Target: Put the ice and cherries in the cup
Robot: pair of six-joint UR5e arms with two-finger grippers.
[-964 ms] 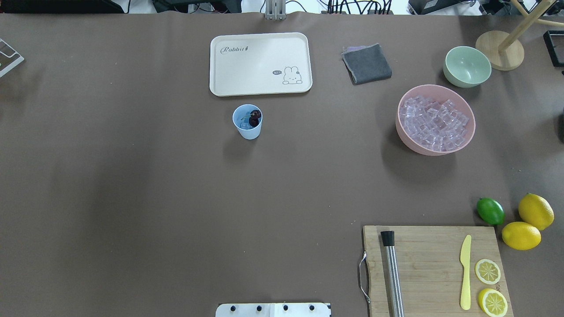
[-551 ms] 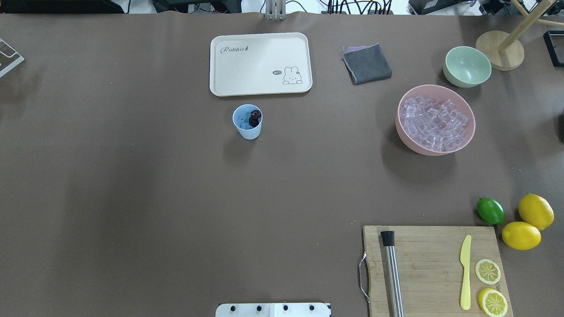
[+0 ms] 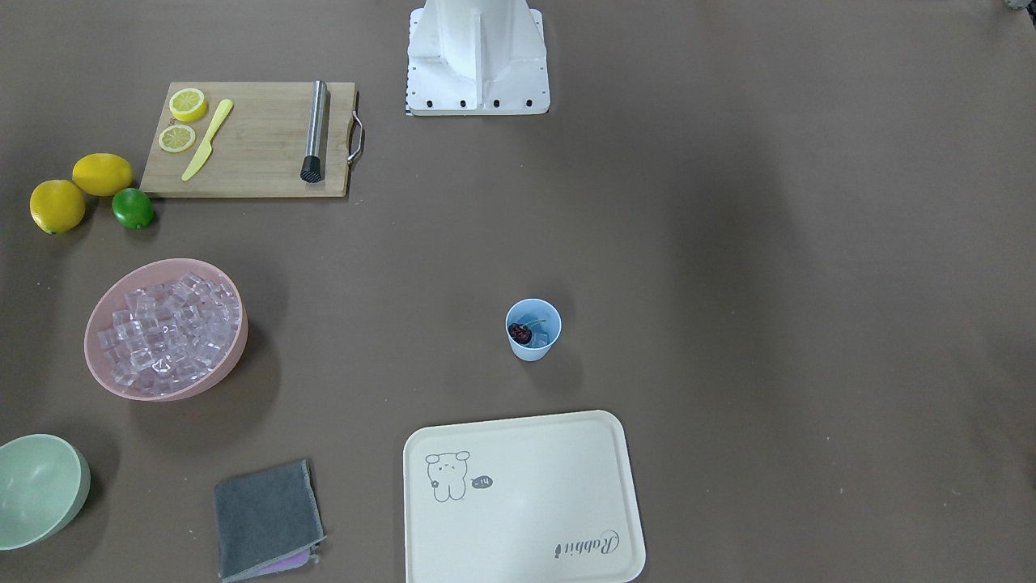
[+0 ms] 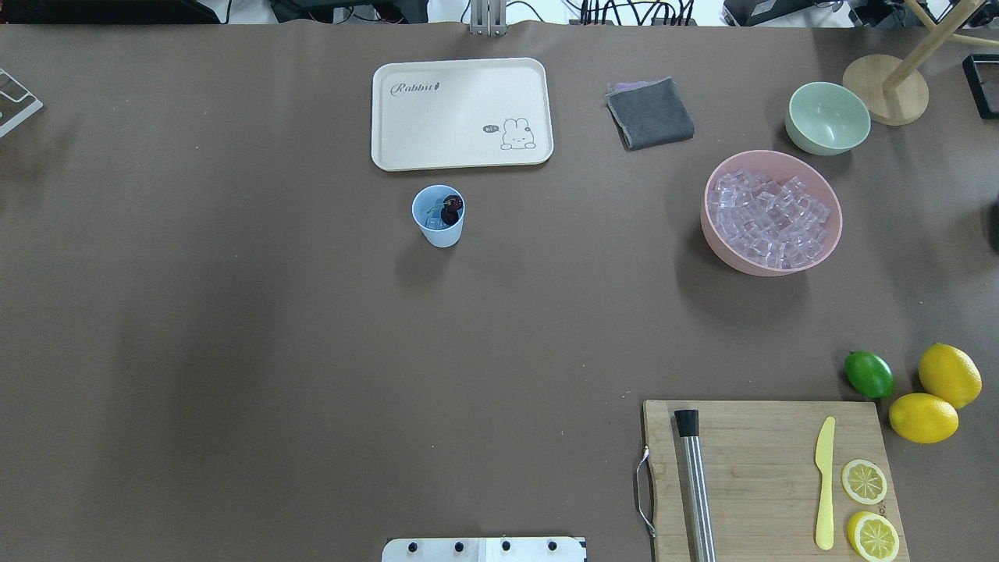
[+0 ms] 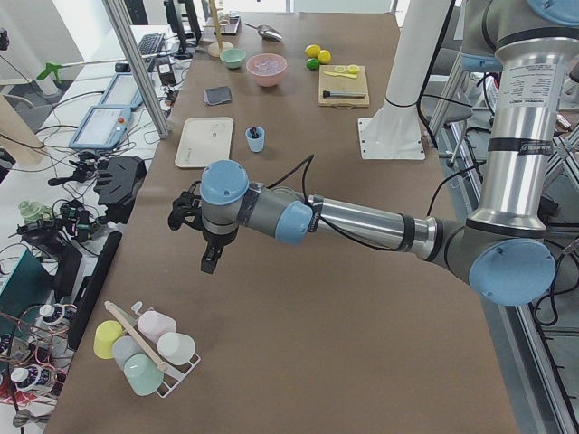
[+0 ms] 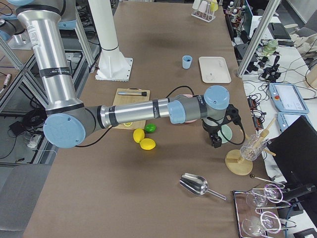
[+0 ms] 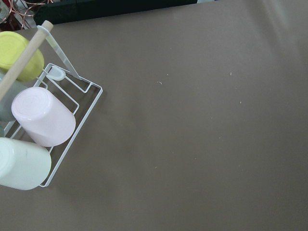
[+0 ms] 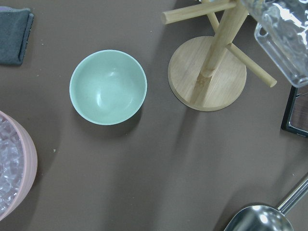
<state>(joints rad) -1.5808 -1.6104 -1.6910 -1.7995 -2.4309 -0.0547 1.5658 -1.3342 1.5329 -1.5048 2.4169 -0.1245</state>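
Note:
The light-blue cup (image 4: 439, 215) stands upright near the table's middle, just in front of the cream tray. The dark cherries (image 4: 452, 208) lie inside it, and the front-facing view shows the same cherries (image 3: 519, 332) against the cup's wall (image 3: 533, 348). The ice (image 4: 769, 218) fills the pink bowl (image 4: 722, 242) at the right. My left gripper (image 5: 209, 262) hangs far off at the table's left end, over bare table beside a cup rack. My right gripper (image 6: 216, 141) hangs at the right end near the green bowl. Only the side views show them; both are empty, but I cannot tell whether they are open or closed.
A cream tray (image 4: 461, 113), a grey cloth (image 4: 649, 114), a green bowl (image 4: 827, 117) and a wooden stand (image 4: 886, 87) line the far side. The cutting board (image 4: 749, 499) holds a muddler, a yellow knife and lemon slices, with a lime (image 4: 869, 374) and lemons beside it. A metal scoop (image 6: 195, 186) lies at the right end.

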